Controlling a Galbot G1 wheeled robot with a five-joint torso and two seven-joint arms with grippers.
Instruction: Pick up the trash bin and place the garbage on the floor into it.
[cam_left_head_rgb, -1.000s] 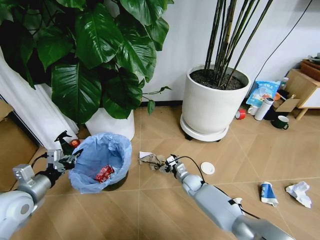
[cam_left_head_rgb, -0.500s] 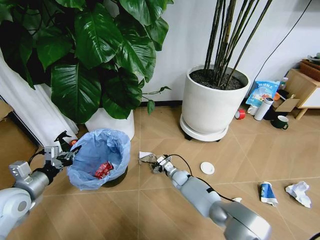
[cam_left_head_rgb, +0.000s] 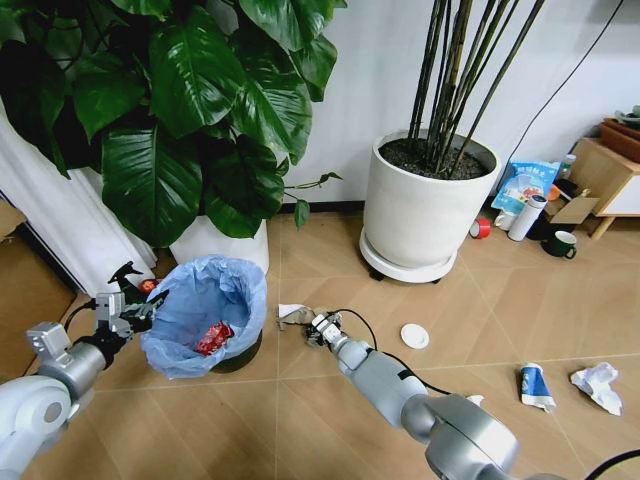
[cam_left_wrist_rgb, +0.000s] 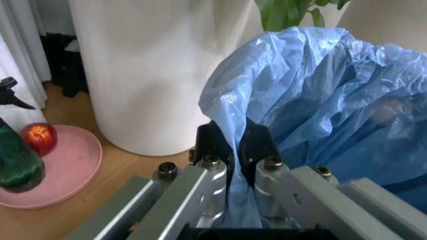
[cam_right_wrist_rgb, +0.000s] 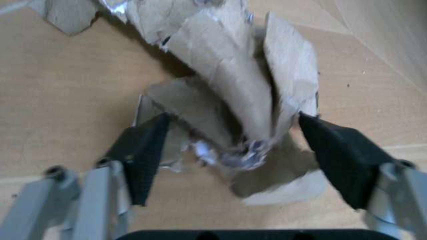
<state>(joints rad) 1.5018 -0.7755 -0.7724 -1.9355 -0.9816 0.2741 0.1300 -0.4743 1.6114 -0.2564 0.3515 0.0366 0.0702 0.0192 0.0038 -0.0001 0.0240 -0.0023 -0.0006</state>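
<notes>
Herringbone floor (cam_left_head_rgb: 330, 395) still has litter. Left gripper (cam_left_wrist_rgb: 233, 150) fingers pinch the trash bin (cam_left_head_rgb: 205, 315) liner, red can (cam_left_head_rgb: 213, 338) inside. Right gripper (cam_right_wrist_rgb: 243, 147) fingers spread wide around crumpled brown paper (cam_right_wrist_rgb: 233, 100); wrapper (cam_left_head_rgb: 534, 386), disc (cam_left_head_rgb: 415, 336) remain.

The floor and the things lying on it

The floor (cam_left_head_rgb: 330, 420) is tan wood in a zigzag pattern. Take the big white plant pot (cam_left_head_rgb: 425, 205) as the landmark. In front of it lies a small white disc (cam_left_head_rgb: 415, 336). Left of the disc lies torn brown and white paper (cam_left_head_rgb: 297, 316). Further left stands the trash bin (cam_left_head_rgb: 205, 315) with its blue bag. Right of the pot and nearer the robot lie a blue-white wrapper (cam_left_head_rgb: 536, 387) and crumpled white paper (cam_left_head_rgb: 598, 386).
</notes>
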